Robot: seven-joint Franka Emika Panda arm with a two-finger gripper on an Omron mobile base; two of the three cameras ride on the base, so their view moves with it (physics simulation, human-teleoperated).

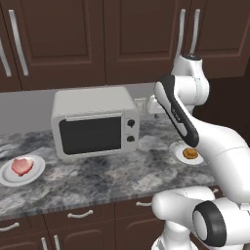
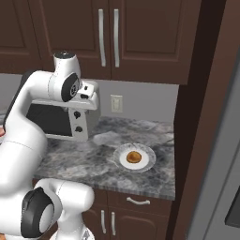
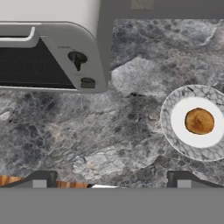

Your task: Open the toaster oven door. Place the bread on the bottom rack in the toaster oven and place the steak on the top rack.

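While the toaster oven door (image 1: 91, 135) is shut flush against the toaster oven (image 1: 95, 122), nothing else in the task can begin, so I take opening it as the step in hand. Working from the left of the left base view: the steak (image 1: 22, 166) lies on a white plate (image 1: 6, 177) near the counter's left end, well apart from the oven. The oven sits mid-counter with its dark glass facing me, its bar handle (image 1: 93, 116) running along the top edge of the door and two knobs to the right of the window. Further right, the bread (image 1: 190, 154) rests on its own patterned plate (image 3: 168, 131), partly behind my arm. The racks are hidden behind the door.

My gripper (image 3: 111, 183) hangs above the grey marble counter (image 1: 112, 171) between oven and bread plate, looking down, jaws spread wide and empty; its fingertips (image 3: 41, 179) stand far apart at the bottom of the hand view.

Next, I judge I must swing left, bring the fingers onto that top handle, close on it, and draw it outward and down. The handle looks slim, so alignment matters.
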